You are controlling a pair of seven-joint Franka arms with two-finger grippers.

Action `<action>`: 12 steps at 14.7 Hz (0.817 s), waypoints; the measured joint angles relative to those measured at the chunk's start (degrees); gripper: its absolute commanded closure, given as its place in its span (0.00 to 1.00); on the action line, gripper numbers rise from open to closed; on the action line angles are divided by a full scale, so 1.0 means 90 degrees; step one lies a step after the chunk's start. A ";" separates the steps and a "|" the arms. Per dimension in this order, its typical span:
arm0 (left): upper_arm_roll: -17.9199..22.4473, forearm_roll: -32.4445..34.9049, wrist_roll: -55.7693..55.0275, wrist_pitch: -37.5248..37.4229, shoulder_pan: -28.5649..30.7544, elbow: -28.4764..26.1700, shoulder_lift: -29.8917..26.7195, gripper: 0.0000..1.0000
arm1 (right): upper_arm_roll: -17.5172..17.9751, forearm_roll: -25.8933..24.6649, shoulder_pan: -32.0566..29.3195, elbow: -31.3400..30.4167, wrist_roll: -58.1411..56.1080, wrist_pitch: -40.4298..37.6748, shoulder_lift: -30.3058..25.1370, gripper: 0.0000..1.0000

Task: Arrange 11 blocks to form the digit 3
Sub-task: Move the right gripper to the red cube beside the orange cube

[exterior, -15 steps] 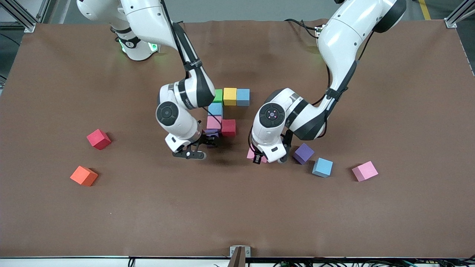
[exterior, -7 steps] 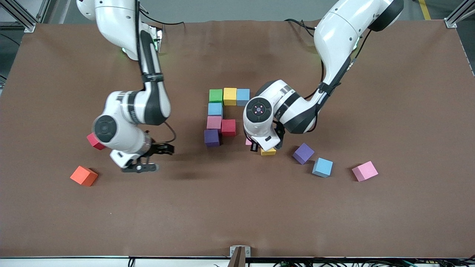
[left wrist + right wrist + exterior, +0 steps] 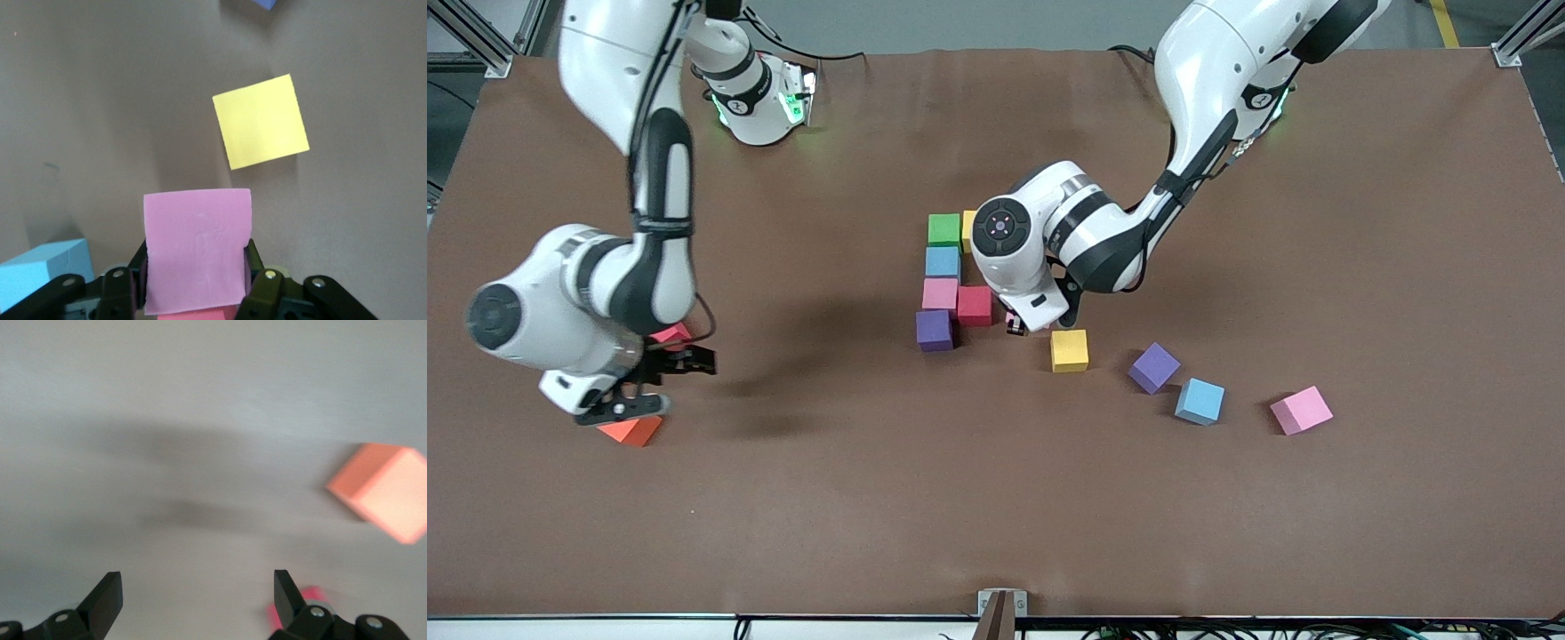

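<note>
My left gripper (image 3: 1016, 325) is shut on a pink block (image 3: 197, 250), held well above the table beside the red block (image 3: 974, 305) of the figure. That figure also shows green (image 3: 943, 229), light blue (image 3: 943, 262), pink (image 3: 940, 293) and purple (image 3: 935, 330) blocks, and a yellow one (image 3: 967, 229) half hidden by the left arm. Loose yellow (image 3: 1069, 349), purple (image 3: 1154, 367), light blue (image 3: 1199, 401) and pink (image 3: 1301, 410) blocks lie toward the left arm's end. My right gripper (image 3: 654, 384) is open and empty, over the table beside a loose red block (image 3: 667, 335).
An orange cube (image 3: 630, 431) lies just under the right gripper's hand, nearer the front camera than the red block; it shows as the orange cube (image 3: 381, 490) in the right wrist view. The loose yellow block (image 3: 261, 121) lies close ahead of the held pink one.
The right arm swung away from the figure to its own end of the table, fingers open. The left gripper carried the pink block toward the figure, uncovering the loose yellow block.
</note>
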 measured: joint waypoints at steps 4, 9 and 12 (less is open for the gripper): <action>0.0005 0.0185 0.0000 -0.0001 -0.0044 -0.0023 0.0073 0.88 | 0.0007 -0.0001 -0.0788 -0.0201 -0.1947 -0.0309 0.0007 0.00; 0.0015 0.0206 -0.0038 -0.0001 -0.0218 -0.0037 0.0214 0.88 | 0.0014 -0.0001 -0.1088 -0.0816 -0.4350 -0.0267 0.0010 0.00; 0.0041 0.0207 -0.0127 -0.0001 -0.0353 -0.0039 0.0297 0.88 | 0.0046 0.0007 -0.1067 -0.1054 -0.4590 -0.0266 0.0009 0.00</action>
